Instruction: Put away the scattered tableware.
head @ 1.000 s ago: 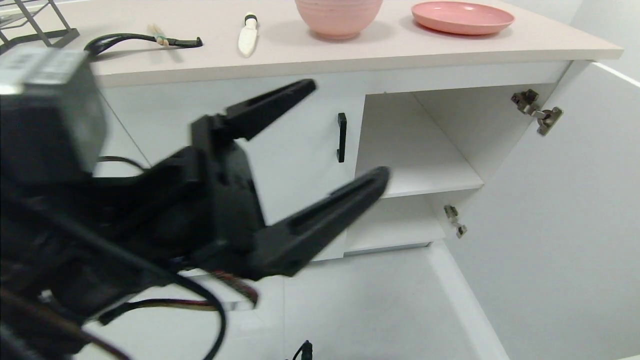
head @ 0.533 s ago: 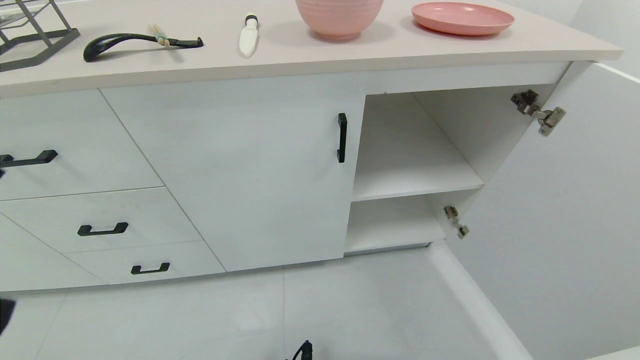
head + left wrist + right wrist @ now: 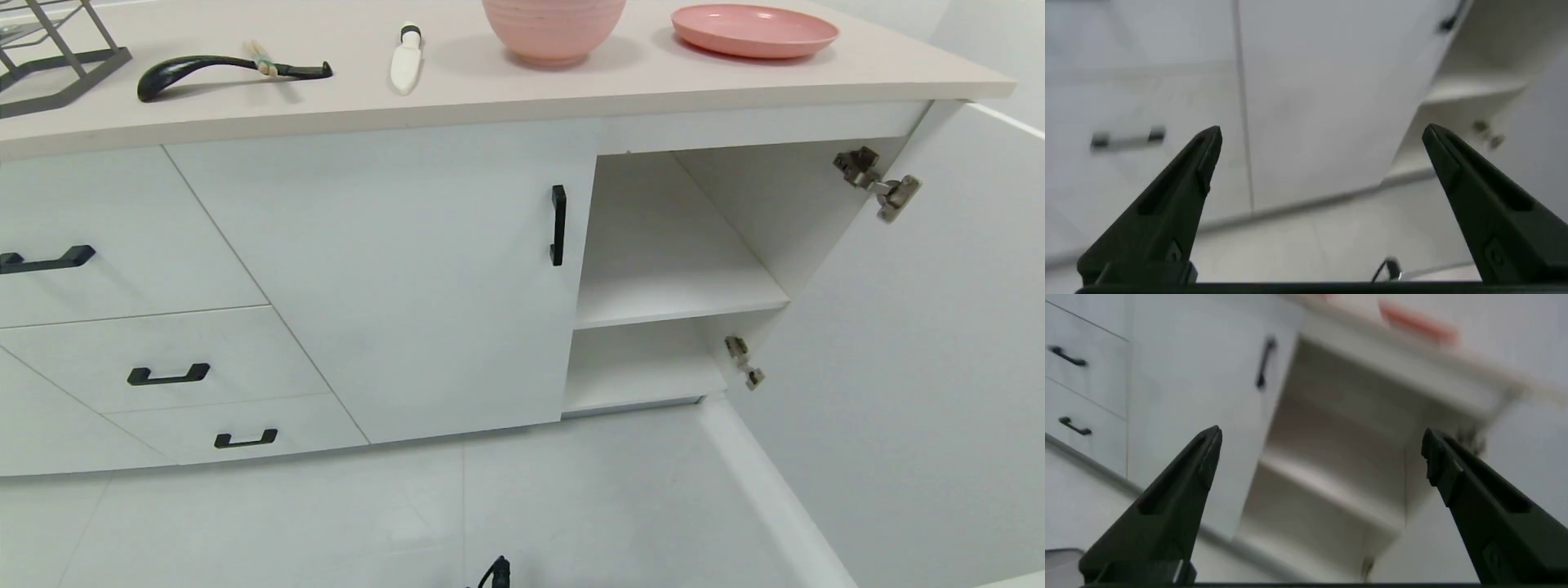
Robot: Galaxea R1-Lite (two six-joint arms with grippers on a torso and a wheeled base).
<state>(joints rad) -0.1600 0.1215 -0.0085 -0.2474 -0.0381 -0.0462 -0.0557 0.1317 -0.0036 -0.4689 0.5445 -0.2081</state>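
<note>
Pink tableware, two pieces, on the beige countertop (image 3: 669, 82): a ribbed bowl (image 3: 553, 28) at twelve o'clock in the head view, and a shallow plate (image 3: 754, 30) at three o'clock from the bowl, apart from it. At nine o'clock from the bowl lies a cream knife (image 3: 405, 57) with a black band. Farther toward nine o'clock lies a black ladle (image 3: 220, 69), with pale chopsticks (image 3: 260, 57) resting across its handle. A dark wire rack (image 3: 57, 61) stands at the counter's ten o'clock corner. Below the counter are white cabinet fronts: drawers (image 3: 163, 343) with black pulls at eight o'clock and a closed door (image 3: 392, 278) with a vertical black handle (image 3: 558, 224) at centre. At three o'clock is an open compartment with one shelf (image 3: 678, 290), its door (image 3: 922, 367) swung wide on metal hinges (image 3: 878, 181). The left gripper (image 3: 1323, 139) has its fingers spread wide and holds nothing; it faces the closed door and a drawer pull. The right gripper (image 3: 1321, 439) is likewise spread and holds nothing; it faces the open compartment.
</note>
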